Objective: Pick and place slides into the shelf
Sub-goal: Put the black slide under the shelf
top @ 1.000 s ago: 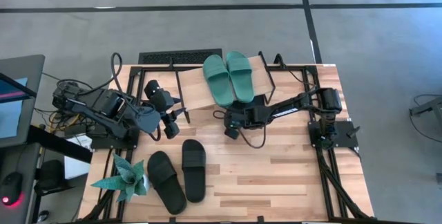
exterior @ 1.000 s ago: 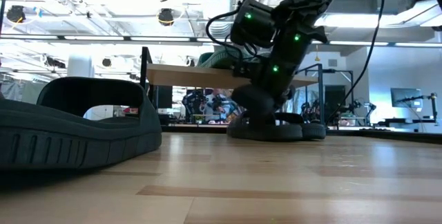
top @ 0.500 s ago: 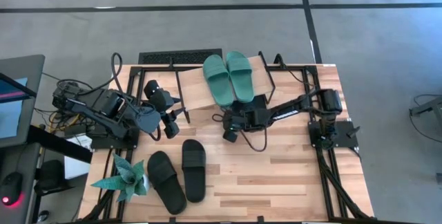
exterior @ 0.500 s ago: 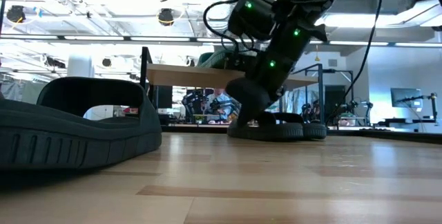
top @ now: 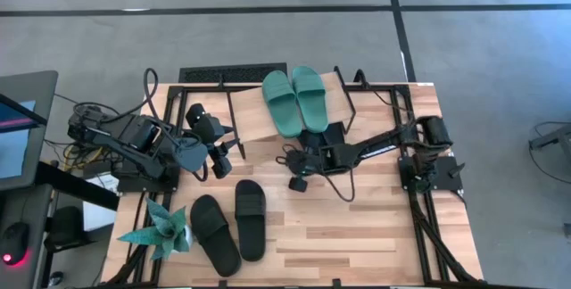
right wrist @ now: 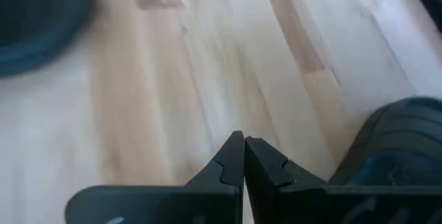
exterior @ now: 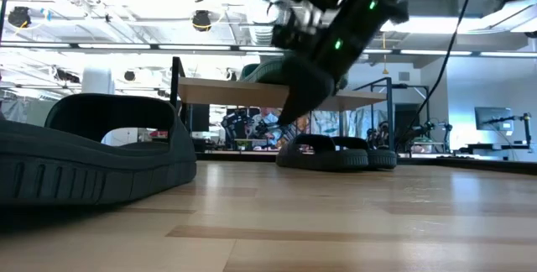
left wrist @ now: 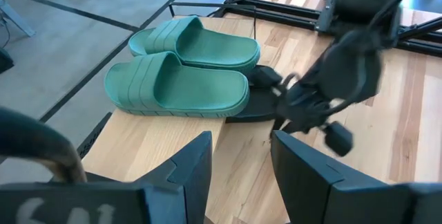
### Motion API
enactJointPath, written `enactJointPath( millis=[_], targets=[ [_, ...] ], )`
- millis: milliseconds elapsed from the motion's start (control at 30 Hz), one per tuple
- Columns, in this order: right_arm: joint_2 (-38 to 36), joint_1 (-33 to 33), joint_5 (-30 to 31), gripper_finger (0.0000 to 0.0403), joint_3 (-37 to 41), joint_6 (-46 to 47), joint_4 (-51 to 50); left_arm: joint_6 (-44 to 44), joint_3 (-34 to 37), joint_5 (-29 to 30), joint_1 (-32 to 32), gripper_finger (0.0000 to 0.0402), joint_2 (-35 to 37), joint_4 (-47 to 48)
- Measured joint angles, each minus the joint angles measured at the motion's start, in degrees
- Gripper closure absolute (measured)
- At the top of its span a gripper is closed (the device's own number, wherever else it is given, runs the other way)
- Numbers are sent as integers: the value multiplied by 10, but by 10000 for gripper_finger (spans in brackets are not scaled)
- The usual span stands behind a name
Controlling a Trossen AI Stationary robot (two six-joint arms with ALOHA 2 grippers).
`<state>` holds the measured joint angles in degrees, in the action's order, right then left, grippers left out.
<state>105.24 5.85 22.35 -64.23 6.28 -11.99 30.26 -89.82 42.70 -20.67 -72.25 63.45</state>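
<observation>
The slanted light wood shelf (top: 268, 119) is carrying two teal rubber slides (top: 295, 99), parked side by side. Two black rubber slides (top: 228, 224) are waiting near the front-left. The right gripper (top: 297, 183), jaws pressed together and empty, is hanging between them; the left gripper (top: 223, 152), jaws spread, is idling left.

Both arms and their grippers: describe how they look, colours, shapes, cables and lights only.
Both arms are dark, near-black jointed links on black frame mounts. The left gripper has two flat, angular black fingers. The right gripper ends in two thin black fingers with notched inner edges. Black cables loop loosely around the right arm, and small green lights glow on its wrist in the low view. A bundle of cables sits at the left arm's base.
</observation>
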Motion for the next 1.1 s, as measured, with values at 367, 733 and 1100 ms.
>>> enactJointPath(
  millis=[367, 733, 1100],
  targets=[
    [-135, 101, 0, 403, 0, 5, -155, -1, 0, -4, -12, 262, 0, 0],
    [-238, 206, 0, 403, 0, 126, -231, -2, 0, -4, -51, 262, 0, 1],
    [-244, 249, 0, 403, 0, 181, -209, 46, 8, -54, -116, 262, -13, 53]
  ],
)
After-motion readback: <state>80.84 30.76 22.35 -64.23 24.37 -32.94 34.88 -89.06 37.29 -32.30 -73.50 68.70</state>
